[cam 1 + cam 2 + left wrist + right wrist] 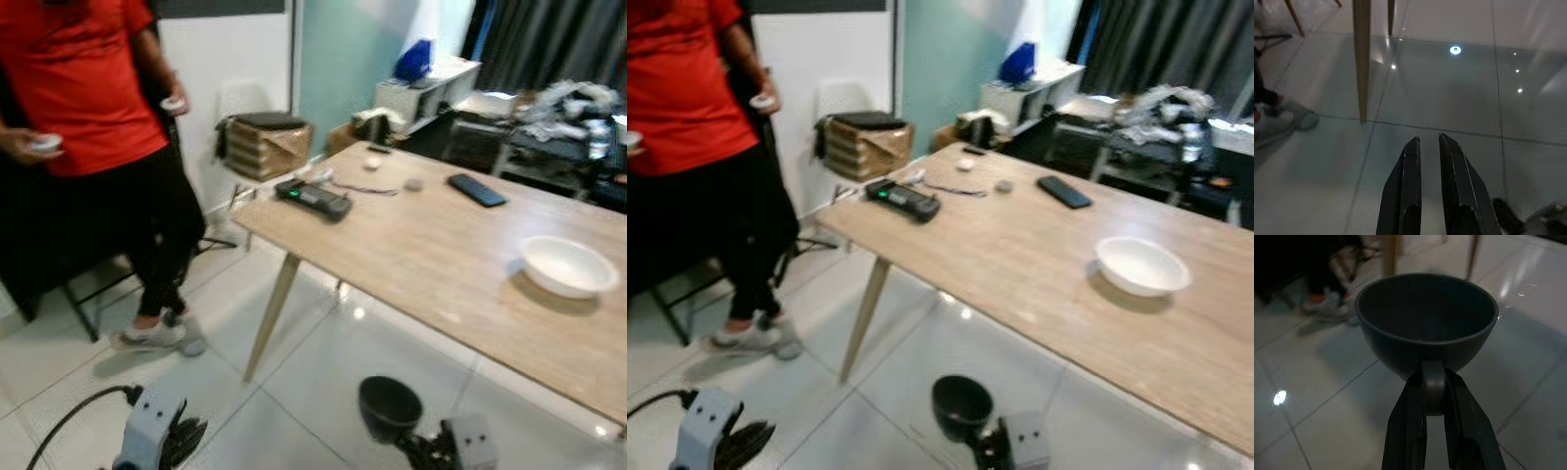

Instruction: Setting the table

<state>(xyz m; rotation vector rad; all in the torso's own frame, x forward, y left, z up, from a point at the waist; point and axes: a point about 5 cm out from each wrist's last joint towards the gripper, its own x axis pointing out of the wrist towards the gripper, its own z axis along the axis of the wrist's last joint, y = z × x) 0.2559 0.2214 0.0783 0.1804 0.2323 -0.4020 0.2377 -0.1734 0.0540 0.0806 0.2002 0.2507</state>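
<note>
We recorded the wooden table (421, 259) as the largest element, running from the centre of the head views toward the right edge, with one slanted leg (271, 313) visible below its near corner. At the upper left of the frame a person in a red shirt (83, 73) stood on the tiled floor (294, 392), well apart from the table. On the tabletop, toward the right, one white bowl (568, 265) was already set. Near the far edge lay a black phone (477, 189) and at the left end a dark handheld device (313, 198), neither of which we judged to be tableware. At the bottom centre, below the table edge and over the floor, the right gripper (1434, 384) had its two fingers clamped on the handle of a dark cup (1425, 318), which was held upright and empty. At the bottom left, the left gripper (1427, 147) pointed at the floor with its fingers narrowly parted and nothing between them. We judged the task to be at an early stage: one bowl placed, the cup in hand but not yet on the table, and further settings still outstanding.
</note>
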